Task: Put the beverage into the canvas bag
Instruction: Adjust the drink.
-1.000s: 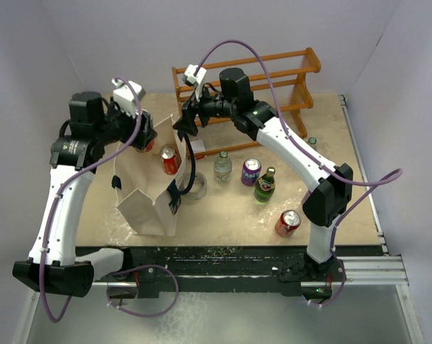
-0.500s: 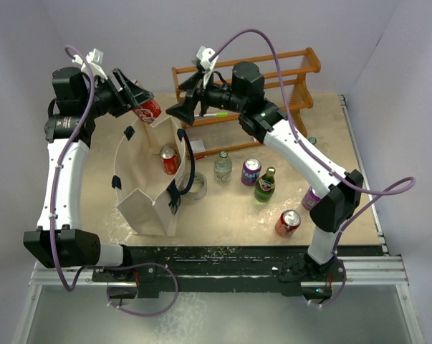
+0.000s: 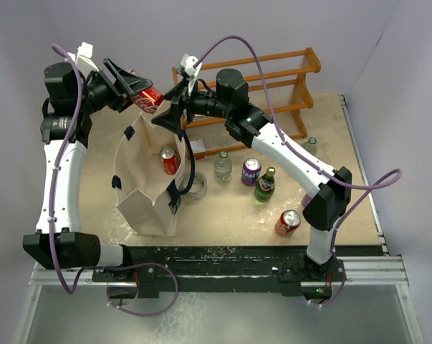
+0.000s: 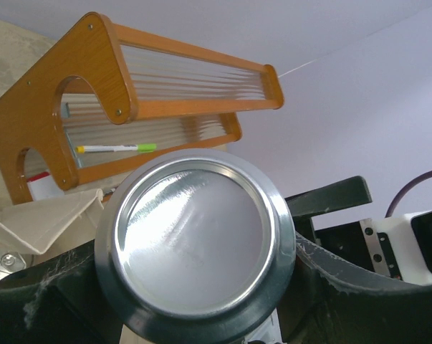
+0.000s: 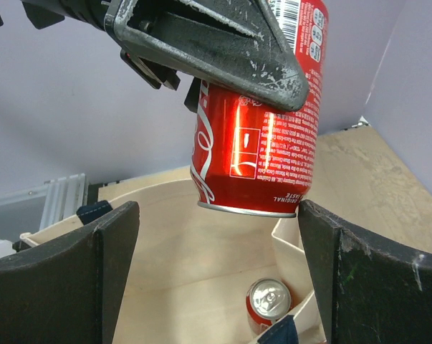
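Note:
The beverage, a red cola can (image 3: pixel 150 102), hangs tilted in the air over the far rim of the canvas bag (image 3: pixel 145 204), with my left gripper (image 3: pixel 139 93) shut on its sides. The left wrist view shows mostly the can's silver bottom (image 4: pixel 194 244). My right gripper (image 3: pixel 170 115) stands open beside the can at the bag's far edge. In the right wrist view the can (image 5: pixel 255 143) hangs between and above the spread fingers (image 5: pixel 373 279), over the open cream bag (image 5: pixel 180 251). A second red can (image 5: pixel 273 304) stands inside the bag.
The orange wooden rack (image 3: pixel 273 75) stands behind the bag. On the table to the bag's right are a glass jar (image 3: pixel 195 186), a clear bottle (image 3: pixel 223 166), a purple can (image 3: pixel 251 171), a green bottle (image 3: pixel 266 185) and a red can (image 3: pixel 288 223).
My left arm has lifted the can from beside the bag's left wall up over its far rim. The right gripper has shifted left toward the can.

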You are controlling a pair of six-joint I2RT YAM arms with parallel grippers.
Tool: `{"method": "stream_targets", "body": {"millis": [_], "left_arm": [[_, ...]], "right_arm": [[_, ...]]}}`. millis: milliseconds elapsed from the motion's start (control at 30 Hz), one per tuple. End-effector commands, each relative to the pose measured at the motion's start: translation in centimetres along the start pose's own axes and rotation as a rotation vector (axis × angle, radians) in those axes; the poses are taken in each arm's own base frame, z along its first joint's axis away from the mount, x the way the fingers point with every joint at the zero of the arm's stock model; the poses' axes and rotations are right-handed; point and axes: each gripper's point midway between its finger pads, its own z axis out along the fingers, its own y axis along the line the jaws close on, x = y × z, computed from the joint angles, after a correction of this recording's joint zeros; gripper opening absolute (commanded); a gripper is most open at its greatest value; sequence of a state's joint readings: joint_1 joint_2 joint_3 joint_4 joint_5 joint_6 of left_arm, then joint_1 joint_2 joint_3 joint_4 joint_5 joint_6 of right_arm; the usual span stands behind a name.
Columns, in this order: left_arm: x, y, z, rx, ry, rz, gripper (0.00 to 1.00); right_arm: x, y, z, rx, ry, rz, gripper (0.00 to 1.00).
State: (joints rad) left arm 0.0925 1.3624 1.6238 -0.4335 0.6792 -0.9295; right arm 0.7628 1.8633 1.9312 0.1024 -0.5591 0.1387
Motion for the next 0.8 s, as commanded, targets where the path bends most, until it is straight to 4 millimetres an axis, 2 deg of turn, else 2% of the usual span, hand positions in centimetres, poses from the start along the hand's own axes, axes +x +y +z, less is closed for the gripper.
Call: {"method": "stream_targets", "body": {"millis": [0,300,667,767], "left_arm": [[-1.4,-5.7,-2.8,0.159,-0.072,0.046,0.00],[-0.7,-5.7,-3.2,0.167,-0.055,0.025,0.00],[-0.2,-4.1,-2.7,0.135,-0.037,-0.021,0.00],[-0.3,-3.8,-2.6,0.127,-0.039,-0.027,0.00]], "right_arm": [[-3.4,0.3,0.7,0.009,-0.106,-0.008,0.89],[-3.2,-0.3,2.6,0.017,-0.129,0.003,0.86],[-4.3,0.2,2.2,0.006,-0.170,0.000,0.87],[-4.5,0.3,2.0,0.011,-0.175,0.001,0.81]]}}
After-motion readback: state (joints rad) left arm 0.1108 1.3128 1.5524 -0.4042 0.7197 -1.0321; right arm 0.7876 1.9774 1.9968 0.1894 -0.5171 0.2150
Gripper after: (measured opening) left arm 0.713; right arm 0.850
